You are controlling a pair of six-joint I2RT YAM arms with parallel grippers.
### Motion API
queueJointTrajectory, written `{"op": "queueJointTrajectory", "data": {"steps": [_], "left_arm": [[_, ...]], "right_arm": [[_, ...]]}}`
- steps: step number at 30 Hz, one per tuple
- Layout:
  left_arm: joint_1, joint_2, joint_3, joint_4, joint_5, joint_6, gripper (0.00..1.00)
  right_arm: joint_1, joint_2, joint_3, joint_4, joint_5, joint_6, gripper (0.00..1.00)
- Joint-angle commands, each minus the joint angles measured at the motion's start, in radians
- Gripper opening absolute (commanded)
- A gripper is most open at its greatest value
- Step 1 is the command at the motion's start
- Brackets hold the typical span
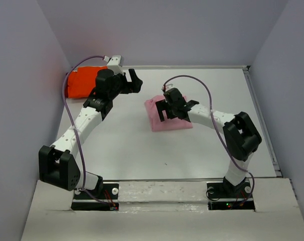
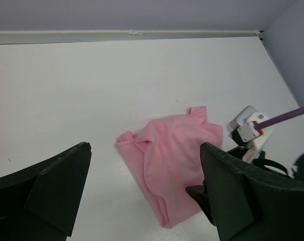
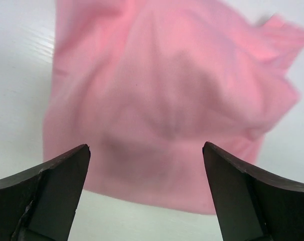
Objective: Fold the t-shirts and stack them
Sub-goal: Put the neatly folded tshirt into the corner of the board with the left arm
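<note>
The light pink t-shirt [image 1: 168, 120] lies rumpled and only partly folded at the table's middle. It also shows in the left wrist view [image 2: 177, 160] and fills the right wrist view [image 3: 162, 100]. My right gripper [image 1: 173, 109] hovers open just above it, holding nothing; its fingertips [image 3: 66, 165] frame the shirt's near edge. The bright orange t-shirt [image 1: 82, 83] lies folded at the far left corner. My left gripper [image 1: 135, 81] is open and empty, to the right of the orange shirt, facing the pink one.
White table [image 1: 127, 145] enclosed by grey walls on the left, back and right. A raised rim [image 1: 262, 120] runs along the right edge. The right arm's cable [image 1: 202, 85] loops above the pink shirt.
</note>
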Motion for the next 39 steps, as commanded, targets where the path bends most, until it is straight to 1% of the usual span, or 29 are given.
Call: {"op": "queueJointTrajectory", "data": {"steps": [1, 3, 4, 6, 8, 11, 14, 15, 19, 25, 34, 39], "left_arm": [[0.005, 0.005, 0.031, -0.012, -0.048, 0.026, 0.99], [0.006, 0.006, 0.036, -0.012, -0.044, 0.026, 0.99], [0.008, 0.008, 0.034, -0.009, -0.042, 0.023, 0.99], [0.008, 0.011, 0.034, -0.010, -0.038, 0.023, 0.99], [0.008, 0.012, 0.033, -0.010, -0.036, 0.021, 0.99], [0.008, 0.017, 0.033, -0.010, -0.044, 0.023, 0.99], [0.008, 0.025, 0.036, -0.017, -0.045, 0.024, 0.99], [0.008, 0.025, 0.034, -0.017, -0.045, 0.023, 0.99], [0.008, 0.026, 0.031, -0.012, -0.038, 0.018, 0.99], [0.008, 0.043, 0.033, -0.012, -0.021, 0.010, 0.99], [0.008, 0.057, 0.031, -0.012, -0.024, 0.013, 0.99], [0.007, 0.066, 0.034, -0.014, -0.008, 0.009, 0.99]], "right_arm": [[0.066, -0.137, 0.090, -0.144, 0.186, -0.190, 1.00], [0.090, -0.185, 0.070, -0.152, 0.189, -0.219, 1.00], [0.090, -0.192, 0.053, -0.151, 0.175, -0.274, 1.00], [0.127, -0.196, 0.024, -0.168, 0.192, -0.301, 1.00], [0.145, -0.191, 0.001, -0.172, 0.160, -0.342, 1.00], [0.185, -0.174, -0.020, -0.174, 0.172, -0.390, 0.99], [0.210, -0.165, -0.062, -0.171, 0.198, -0.394, 0.98], [0.221, -0.168, -0.098, -0.143, 0.206, -0.393, 0.97], [0.221, -0.168, -0.160, -0.089, 0.206, -0.381, 0.97], [0.231, -0.104, -0.160, -0.051, 0.224, -0.382, 0.96], [0.241, 0.020, -0.171, 0.107, 0.235, -0.364, 0.95], [0.241, 0.068, -0.135, 0.135, 0.230, -0.371, 0.94]]}}
